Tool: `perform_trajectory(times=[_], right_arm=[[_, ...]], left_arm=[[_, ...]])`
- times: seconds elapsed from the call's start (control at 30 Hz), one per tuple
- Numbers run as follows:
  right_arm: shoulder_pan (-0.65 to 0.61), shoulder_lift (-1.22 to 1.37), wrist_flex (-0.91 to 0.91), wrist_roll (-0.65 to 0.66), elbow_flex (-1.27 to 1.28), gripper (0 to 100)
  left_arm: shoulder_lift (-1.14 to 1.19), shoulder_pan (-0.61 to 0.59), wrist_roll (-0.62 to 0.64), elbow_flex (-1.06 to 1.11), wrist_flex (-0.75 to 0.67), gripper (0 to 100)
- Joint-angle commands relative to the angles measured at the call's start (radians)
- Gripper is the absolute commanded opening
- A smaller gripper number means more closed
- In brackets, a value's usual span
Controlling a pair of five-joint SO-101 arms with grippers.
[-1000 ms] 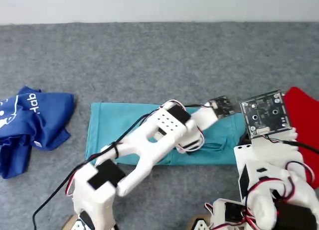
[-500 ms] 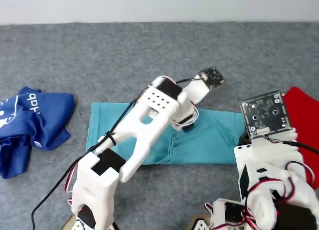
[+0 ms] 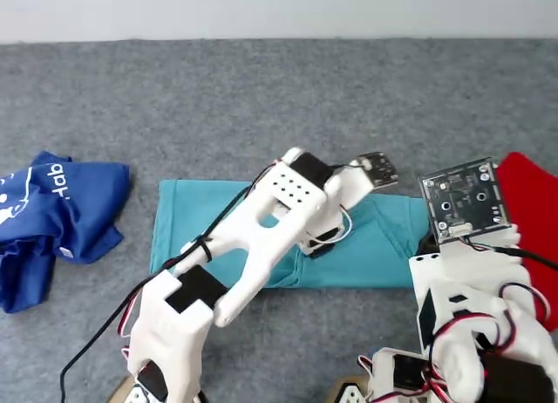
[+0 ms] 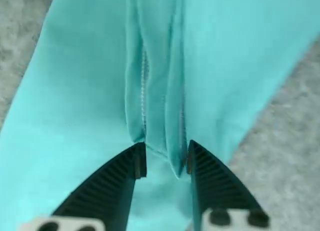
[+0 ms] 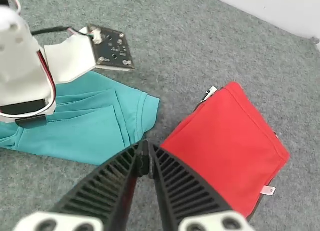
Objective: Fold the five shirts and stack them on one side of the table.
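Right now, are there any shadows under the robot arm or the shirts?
High view: the left arm casts just a faint shadow on the teal shirt, and the light is soft and even. Left wrist view: the shirt's creases look darker by the left claw. Right wrist view: a thin dark shadow runs along part of the red shirt's edge.

We see a teal shirt (image 3: 192, 224) lying flat across the middle of the grey table (image 3: 349, 98), folded into a long band. A raised pleat of cloth is bunched up along it. A blue shirt (image 3: 52, 220) with white print lies crumpled far to the left, well apart. A red shirt (image 5: 230, 141), folded into a neat rectangle, lies just beside the teal one's sleeve end on the right.
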Motion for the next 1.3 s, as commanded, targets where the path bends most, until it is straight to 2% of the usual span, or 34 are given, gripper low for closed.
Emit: perform_trajectory(times=[0.0,0.13,0.23,0.37,0.5,0.63,0.77,0.9,1.03,1.13,1.27], right_arm=[[0.012,-0.004,0.038,-0.003,0.002,1.0],[0.012,-0.004,0.038,-0.002,0.002,1.0],[0.012,-0.004,0.038,-0.002,0.002,1.0],[0.012,-0.004,0.038,-0.002,0.002,1.0],[0.012,-0.004,0.038,-0.002,0.002,1.0],[0.012,-0.004,0.038,-0.002,0.002,1.0],[0.012,-0.004,0.038,-0.002,0.002,1.0],[0.012,-0.004,0.038,-0.002,0.002,1.0],[0.012,-0.004,0.038,-0.005,0.002,1.0],[0.012,-0.004,0.038,-0.005,0.002,1.0],[0.012,-0.004,0.038,-0.006,0.002,1.0]], left_arm=[[-0.031,-0.041,-0.011,0.124,-0.163,14],[-0.038,-0.049,-0.008,0.148,-0.173,14],[-0.051,-0.043,-0.003,0.104,-0.101,13],[-0.13,-0.064,0.074,0.025,0.006,13],[-0.247,-0.115,0.089,0.018,0.048,13],[-0.322,-0.239,0.083,0.018,0.129,14],[-0.367,-0.425,0.048,0.019,0.215,20],[-0.376,-0.646,-0.018,0.019,0.216,22],[-0.324,-0.813,-0.069,0.019,0.166,24],[-0.241,-0.876,-0.087,0.019,0.135,25],[-0.104,-0.89,-0.094,0.018,0.101,25]])
